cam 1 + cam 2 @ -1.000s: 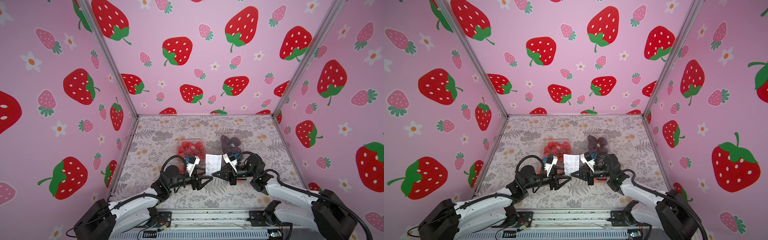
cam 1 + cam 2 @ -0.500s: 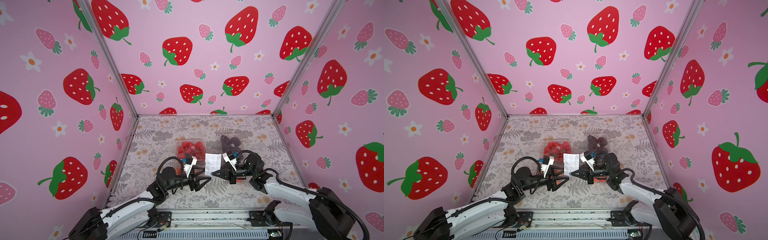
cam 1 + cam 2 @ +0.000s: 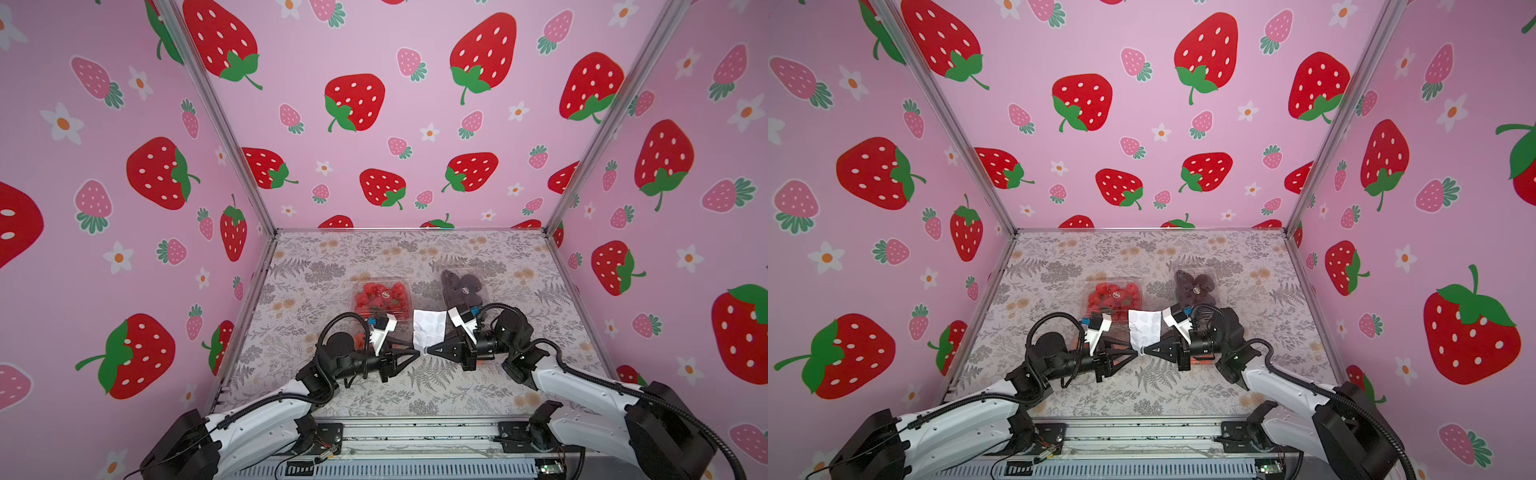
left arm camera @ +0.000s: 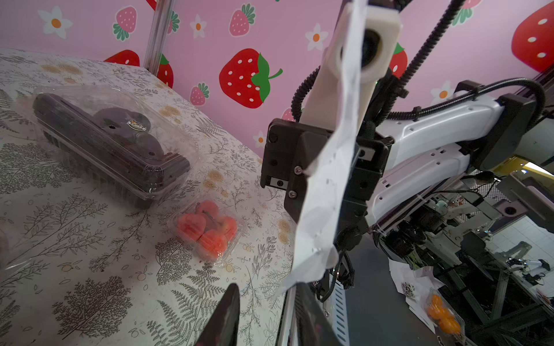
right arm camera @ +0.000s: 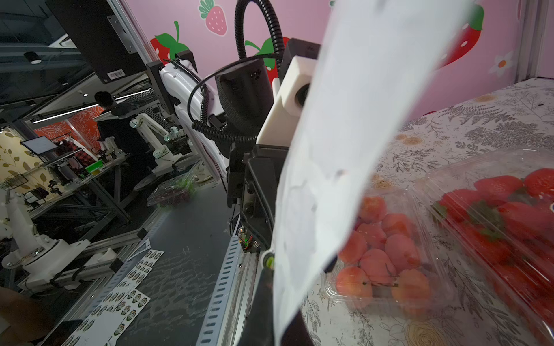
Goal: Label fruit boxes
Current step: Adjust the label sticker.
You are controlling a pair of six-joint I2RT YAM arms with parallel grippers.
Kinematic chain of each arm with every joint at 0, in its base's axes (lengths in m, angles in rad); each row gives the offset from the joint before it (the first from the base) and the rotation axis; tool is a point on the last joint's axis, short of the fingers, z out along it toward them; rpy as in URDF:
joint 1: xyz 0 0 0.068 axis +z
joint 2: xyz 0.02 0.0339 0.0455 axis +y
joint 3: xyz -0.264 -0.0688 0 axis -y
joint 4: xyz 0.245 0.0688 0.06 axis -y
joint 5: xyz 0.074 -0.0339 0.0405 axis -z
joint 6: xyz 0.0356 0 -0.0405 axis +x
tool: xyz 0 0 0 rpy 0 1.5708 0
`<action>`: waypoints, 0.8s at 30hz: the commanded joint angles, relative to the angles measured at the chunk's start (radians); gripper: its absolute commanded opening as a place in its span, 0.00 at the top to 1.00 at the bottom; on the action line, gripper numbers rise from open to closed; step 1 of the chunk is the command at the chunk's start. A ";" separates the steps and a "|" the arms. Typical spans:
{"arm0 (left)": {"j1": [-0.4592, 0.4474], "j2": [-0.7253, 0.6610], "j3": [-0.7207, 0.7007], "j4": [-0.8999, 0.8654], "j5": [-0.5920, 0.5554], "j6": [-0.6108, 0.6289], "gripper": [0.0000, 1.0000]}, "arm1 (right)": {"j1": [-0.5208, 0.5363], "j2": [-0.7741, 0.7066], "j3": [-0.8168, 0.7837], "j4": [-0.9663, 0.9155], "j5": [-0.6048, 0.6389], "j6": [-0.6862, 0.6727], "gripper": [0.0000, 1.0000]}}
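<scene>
As 2 robot arms meet nose to nose over a fern-print table, the right gripper stands pressed together on the bottom corner of a white sticker sheet, holding it upright in the air. The left gripper faces it at that same corner. Seen from the left wrist, the left gripper's fingers stand partly spread with the sheet's hanging corner in the gap; they pinch nothing yet, and whether the paper touches a finger cannot be told.

The step in hand appears to be peeling 1 label off the sheet. Done well, it calls for the left jaws to close on a label's edge alone, not the backing. The right grip must be firm so the limp, creased paper does not twist away, and a slow pull along the sheet should serve better than a tug.

All 4 fruit boxes lie on the table. The strawberry box and the dark-fruit box sit side by side beyond the grippers. The box of orange-pink round fruits is just beside the strawberries, largely under the left arm, and the small box of orange-red fruits is near the dark one, below the right arm. A small round label shows on the dark-fruit lid.
</scene>
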 commanded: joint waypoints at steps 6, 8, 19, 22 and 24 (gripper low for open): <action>0.003 0.006 0.050 0.098 0.066 0.020 0.55 | -0.002 -0.021 -0.017 0.020 -0.011 0.003 1.00; 0.003 -0.001 0.050 0.095 0.069 0.020 0.54 | -0.002 -0.023 -0.017 0.018 -0.012 0.003 1.00; 0.003 0.009 0.092 0.066 0.117 0.048 0.69 | -0.002 0.000 -0.018 0.072 -0.029 0.036 1.00; 0.003 0.028 0.092 0.074 0.124 0.049 0.84 | -0.001 -0.001 -0.015 0.067 -0.025 0.033 1.00; 0.002 0.042 0.086 0.101 0.132 0.041 0.91 | -0.001 -0.001 -0.012 0.057 -0.021 0.028 1.00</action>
